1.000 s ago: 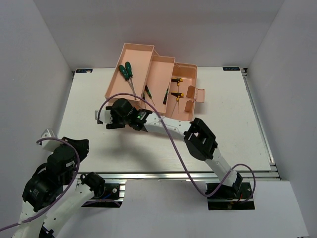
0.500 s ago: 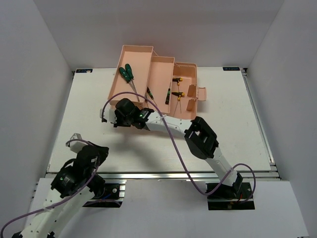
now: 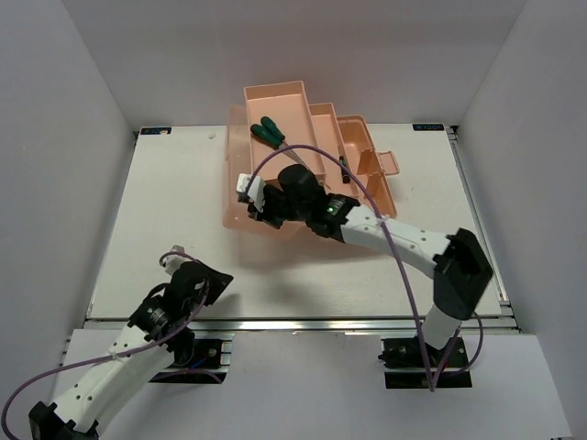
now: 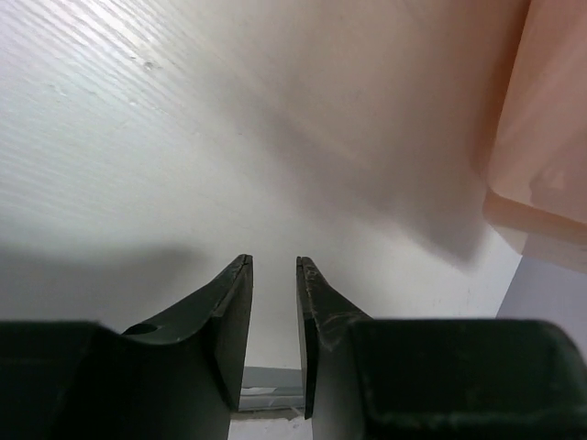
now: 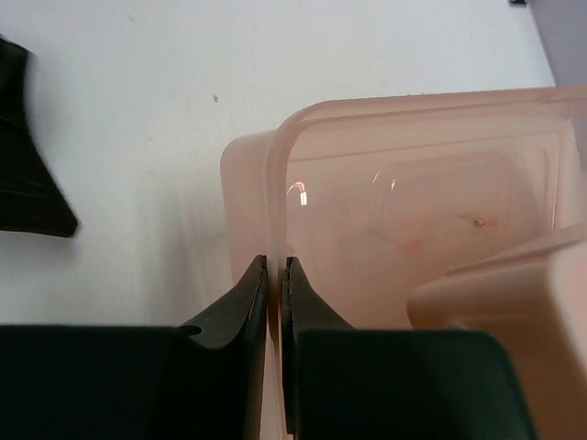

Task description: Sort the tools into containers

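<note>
Right wrist view: my right fingers (image 5: 240, 316) are pinched almost together on the thin pink wall of the toolbox (image 5: 413, 202), beside its rounded corner at mid-frame. In the top external view the toolbox is upper centre, being lifted off the desk (image 3: 165, 211), with two green-handled screwdrivers (image 3: 269, 130) in its topmost tray. My left fingers (image 4: 234, 312), lower left in that view, stand a narrow gap apart over bare desk, holding nothing.

the toolbox (image 3: 359, 139) is being lifted off the tabletop (image 3: 165, 202), its wall edge between the right jaws. two screwdrivers (image 3: 268, 131) lie in its tray beyond them. the toolbox sits ahead-right of the left jaws, apart.
</note>
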Robot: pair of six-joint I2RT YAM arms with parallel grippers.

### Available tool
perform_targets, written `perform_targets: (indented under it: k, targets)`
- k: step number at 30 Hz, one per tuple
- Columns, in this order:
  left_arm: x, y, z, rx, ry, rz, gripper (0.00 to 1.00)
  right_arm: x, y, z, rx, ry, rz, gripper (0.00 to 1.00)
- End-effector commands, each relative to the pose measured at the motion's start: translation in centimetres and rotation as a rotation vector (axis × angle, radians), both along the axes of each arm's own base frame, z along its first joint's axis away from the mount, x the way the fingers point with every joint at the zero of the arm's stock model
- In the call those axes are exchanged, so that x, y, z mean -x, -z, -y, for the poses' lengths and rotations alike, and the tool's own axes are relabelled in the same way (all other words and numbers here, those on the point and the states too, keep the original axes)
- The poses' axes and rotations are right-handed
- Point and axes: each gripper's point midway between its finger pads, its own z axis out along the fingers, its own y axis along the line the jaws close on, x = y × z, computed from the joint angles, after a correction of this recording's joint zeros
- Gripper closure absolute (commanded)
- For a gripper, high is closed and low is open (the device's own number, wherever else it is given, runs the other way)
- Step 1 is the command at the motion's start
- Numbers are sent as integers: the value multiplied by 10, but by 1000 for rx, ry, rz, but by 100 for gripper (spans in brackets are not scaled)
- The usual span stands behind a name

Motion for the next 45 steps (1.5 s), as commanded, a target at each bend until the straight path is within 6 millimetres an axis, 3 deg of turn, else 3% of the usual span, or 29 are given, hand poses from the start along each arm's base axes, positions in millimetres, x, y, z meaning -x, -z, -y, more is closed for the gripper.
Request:
perform_targets:
  k: [1,3,4,8,13,19,23,24,25,26,29,31,39,41,42,44,45]
  targets:
    - [-15,-13,19,87,24,58,63,24,-125,-2,-377,-67,145,100]
    - [-26,-16,27,104,23,74,62,33,-112,6,-376,-80,121,100]
    - [-31,-16,27,104,17,75,62,40,-125,13,-411,-89,137,100]
    - [-64,-29,36,142,14,117,63,52,-112,24,-400,-109,109,100]
    - [-106,-30,21,165,-49,104,67,59,-105,34,-391,-102,96,100]
    - [-160,-78,11,194,-13,257,68,75,-101,44,-385,-149,81,100]
    - [-192,-121,23,249,111,384,68,80,-93,45,-355,-174,64,100]
    - [-198,-127,33,280,181,385,68,81,-92,44,-348,-185,60,97]
    - [-201,-130,39,288,218,393,68,82,-87,44,-322,-190,45,85]
    - [-203,-132,43,296,249,393,69,82,-86,44,-307,-198,47,66]
    - [-204,-132,53,319,315,381,70,85,-87,45,-269,-231,83,37]
    - [-205,-132,54,319,327,381,69,83,-94,51,-273,-216,128,32]
    - [-212,-129,53,326,337,378,69,65,-152,77,-340,-96,380,31]
    - [-215,-131,54,329,340,382,68,47,-163,92,-362,34,419,32]
    - [-216,-132,53,327,339,384,68,38,-179,99,-419,101,448,34]
    - [-221,-139,54,327,347,399,68,-4,-191,132,-478,351,410,58]
    - [-222,-141,54,326,351,403,68,-39,-193,165,-485,489,391,71]
